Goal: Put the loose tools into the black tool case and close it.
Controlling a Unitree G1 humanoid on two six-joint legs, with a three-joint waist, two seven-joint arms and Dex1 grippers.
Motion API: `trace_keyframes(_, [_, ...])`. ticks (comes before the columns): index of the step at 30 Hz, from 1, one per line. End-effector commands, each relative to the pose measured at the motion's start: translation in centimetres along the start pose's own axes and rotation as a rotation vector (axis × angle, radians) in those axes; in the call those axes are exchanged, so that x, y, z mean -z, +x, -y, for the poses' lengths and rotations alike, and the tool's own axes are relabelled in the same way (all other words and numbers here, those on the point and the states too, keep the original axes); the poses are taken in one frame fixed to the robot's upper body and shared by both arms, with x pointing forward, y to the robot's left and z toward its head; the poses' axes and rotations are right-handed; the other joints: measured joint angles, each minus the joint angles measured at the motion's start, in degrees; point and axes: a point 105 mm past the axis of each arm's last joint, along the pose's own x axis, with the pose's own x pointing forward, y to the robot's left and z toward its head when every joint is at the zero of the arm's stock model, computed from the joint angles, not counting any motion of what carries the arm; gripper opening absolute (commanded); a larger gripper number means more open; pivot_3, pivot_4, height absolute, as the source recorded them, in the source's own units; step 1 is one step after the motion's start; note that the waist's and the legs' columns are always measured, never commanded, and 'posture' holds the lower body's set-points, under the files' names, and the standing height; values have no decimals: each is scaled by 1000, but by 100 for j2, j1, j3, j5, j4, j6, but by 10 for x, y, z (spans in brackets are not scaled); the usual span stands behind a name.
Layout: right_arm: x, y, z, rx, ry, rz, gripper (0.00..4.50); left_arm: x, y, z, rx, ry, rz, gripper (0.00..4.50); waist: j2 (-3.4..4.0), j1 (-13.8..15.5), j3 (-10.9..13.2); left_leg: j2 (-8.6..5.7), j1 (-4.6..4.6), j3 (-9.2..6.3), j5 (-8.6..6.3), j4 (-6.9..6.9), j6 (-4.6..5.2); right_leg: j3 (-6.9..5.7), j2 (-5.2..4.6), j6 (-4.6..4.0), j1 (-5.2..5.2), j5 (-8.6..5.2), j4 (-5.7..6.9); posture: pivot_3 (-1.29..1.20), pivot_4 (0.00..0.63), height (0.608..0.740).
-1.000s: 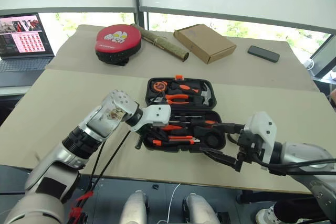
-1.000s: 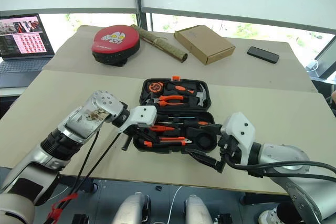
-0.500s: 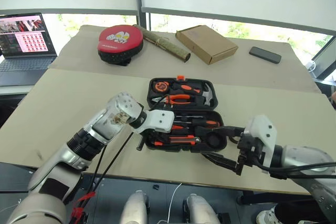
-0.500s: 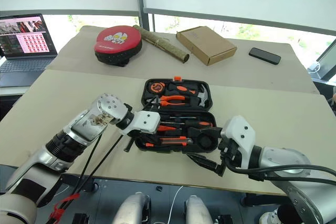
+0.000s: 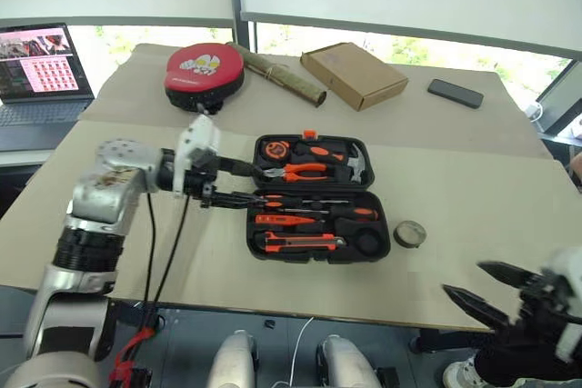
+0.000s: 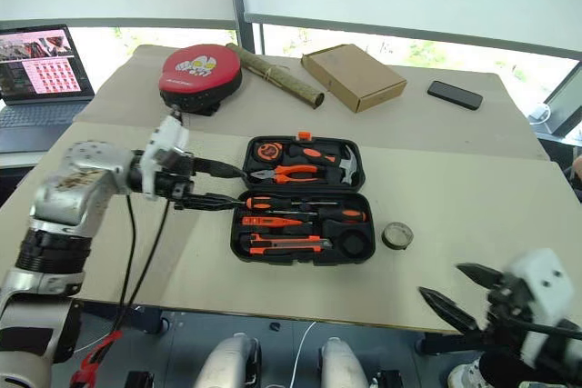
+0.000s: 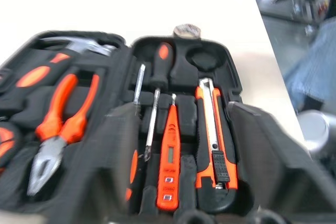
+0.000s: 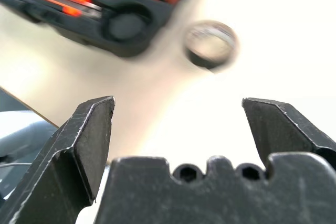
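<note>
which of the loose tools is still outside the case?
The tape roll: it lies on the table just right of the case, while the knife and screwdrivers sit in their recesses.

tool case (image 5: 314,247): matt black moulded plastic. utility knife (image 7: 212,145): orange/black plastic, bright steel blade strip. Screwdriver shafts glossy metal. table (image 5: 109,179): matt tan, paper-like. cardboard box (image 5: 354,74): plain brown card.

**Orange and black against beige**

We see a black tool case (image 5: 318,252) holding an orange-and-black utility knife (image 5: 298,242), a slim all-orange tester screwdriver (image 5: 277,219), black-and-orange-handled screwdrivers (image 5: 341,211) and orange-handled pliers (image 5: 307,170). A small dark tape roll (image 5: 409,233) lies on the beige counter (image 5: 473,188). Farther back we see a red-topped black pad (image 5: 204,73) and a brown cardboard box (image 5: 353,74).
</note>
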Motion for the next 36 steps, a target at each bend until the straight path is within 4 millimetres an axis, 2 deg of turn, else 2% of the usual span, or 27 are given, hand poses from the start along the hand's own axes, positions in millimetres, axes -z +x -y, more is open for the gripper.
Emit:
trace_keyframes(1, [-4,-11,7,34,-50,7,4500,-8,-6,16,70,13,-3,4477,2,-15,-1,1,0,0,0,-1,0,0,0,3,-1,-4,0,0,150,740])
trace_keyframes(4, [-6,1,12,19,-88,1,4500,-8,-3,25,104,12,-16,4477,2,-26,-1,1,4,3,0,-2,0,3,0,-9,1,0,0,0,150,740])
trace_keyframes(8, [-12,41,19,-55,-189,-28,4500,-1,3,34,133,51,-63,4477,0,-100,-2,1,6,10,0,0,0,12,0,-10,0,1,-2,0,150,740])
trace_keyframes(12, [-15,73,25,-96,-255,-55,4500,5,8,40,157,87,-78,4477,4,-112,1,-2,5,9,1,-5,1,15,3,-10,-2,1,-2,0,150,740])
trace_keyframes(16, [-16,109,28,-131,-291,-76,3497,8,14,47,180,112,-85,4500,4,-104,3,-5,0,13,1,-5,1,18,2,-8,-9,0,-1,0,150,740])
trace_keyframes(19, [-17,124,29,-148,-318,-85,2390,7,16,48,178,116,-82,4500,5,-90,4,-4,0,16,1,-4,1,20,2,-7,-9,1,0,0,150,740])
trace_keyframes(20, [-17,126,29,-153,-323,-86,2277,7,16,48,176,116,-83,4500,6,-77,4,-5,0,16,1,-4,1,20,2,-6,-10,1,0,0,150,740])
trace_keyframes(28, [-6,143,29,-178,-331,-115,2277,9,14,46,152,128,-88,4500,5,-61,4,-3,1,21,1,-4,1,21,3,-5,-9,0,0,0,150,740])
trace_keyframes(33, [-1,148,25,-200,-354,-117,909,9,17,45,153,136,-86,4500,5,-52,4,-3,1,21,1,-3,1,20,3,-5,-8,1,0,0,150,740])
trace_keyframes(35, [-3,145,26,-201,-360,-110,80,8,18,45,155,138,-83,4500,5,-53,4,-3,1,21,1,-3,1,21,3,-5,-8,1,0,0,150,740])
trace_keyframes(36, [-6,141,28,-199,-364,-104,7,8,18,45,155,140,-82,4500,5,-52,4,-3,1,22,1,-3,1,20,3,-5,-8,1,0,0,150,740])
